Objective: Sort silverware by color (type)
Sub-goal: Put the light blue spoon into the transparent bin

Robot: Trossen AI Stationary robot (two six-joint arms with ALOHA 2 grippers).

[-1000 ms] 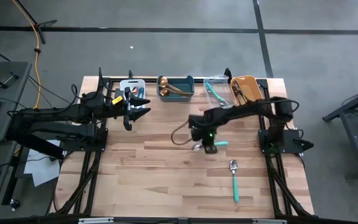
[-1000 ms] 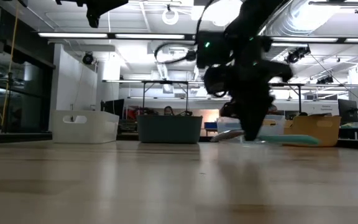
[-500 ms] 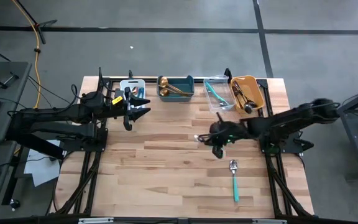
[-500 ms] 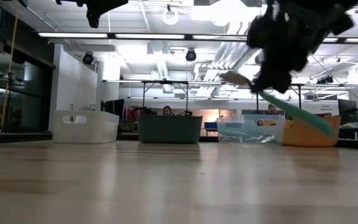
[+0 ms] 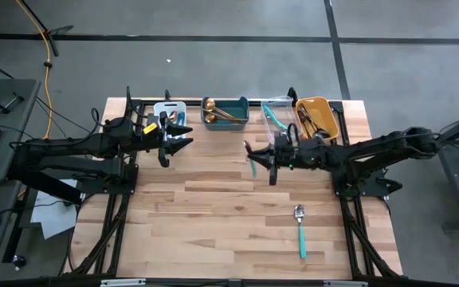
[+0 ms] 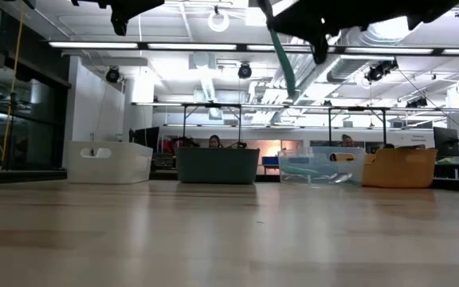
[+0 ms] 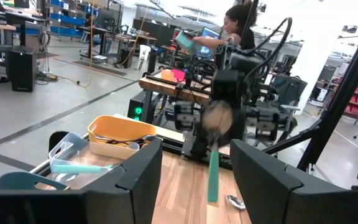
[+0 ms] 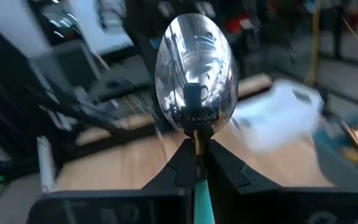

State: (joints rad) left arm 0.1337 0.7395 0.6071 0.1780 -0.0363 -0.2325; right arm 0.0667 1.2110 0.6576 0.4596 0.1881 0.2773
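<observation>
Right tool (image 5: 255, 158), frame centre, clenched on teal-handled spoon (image 5: 253, 165), lifted clear for carrying toward the bins; left tool (image 5: 175, 137) waits released, upper left.

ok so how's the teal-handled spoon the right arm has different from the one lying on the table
The held spoon is clamped in the right pincer and lifted off the wood, near the clear bin; the table spoon lies loose, far from any pincer. The held one hangs handle-down in the low view; the table one lies flat. Both have a silver bowl and teal handle.
</observation>
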